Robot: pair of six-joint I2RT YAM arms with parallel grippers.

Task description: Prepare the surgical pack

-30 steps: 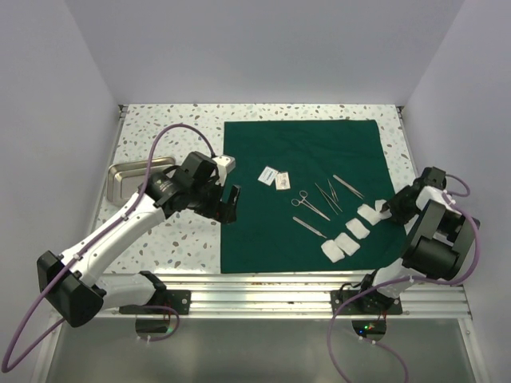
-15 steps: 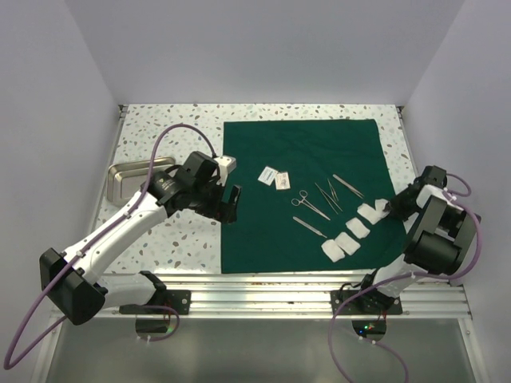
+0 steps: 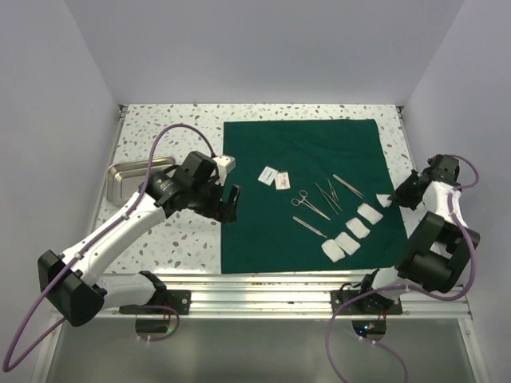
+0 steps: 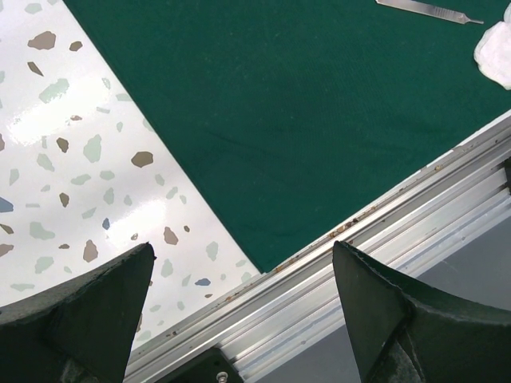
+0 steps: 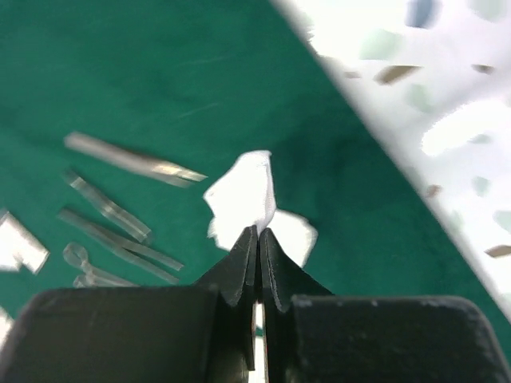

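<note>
While left pincer [image 4: 242, 249] stays apart at surgical pack [image 4: 303, 104] edge | right pincer [image 5: 258, 233], earlier half-apart, now clamped on gauze [image 5: 243, 191]

Both arms are built of white tubular links joined by bulky black motor housings. A purple cable [image 3: 177, 130] runs along the left arm [image 3: 120, 227], and another runs along the right arm [image 3: 431, 255]. The left gripper [image 4: 243, 255] has matte black, wedge-shaped fingers [image 4: 88, 303]. The right gripper [image 5: 257, 233] has black fingers that taper to thin tips.

Dark green plain drape [image 3: 263, 231]; white table [image 3: 176, 136], brown-grey terrazzo speckles; white gauze [image 3: 357, 229]; silver tray [image 3: 140, 163].
</note>
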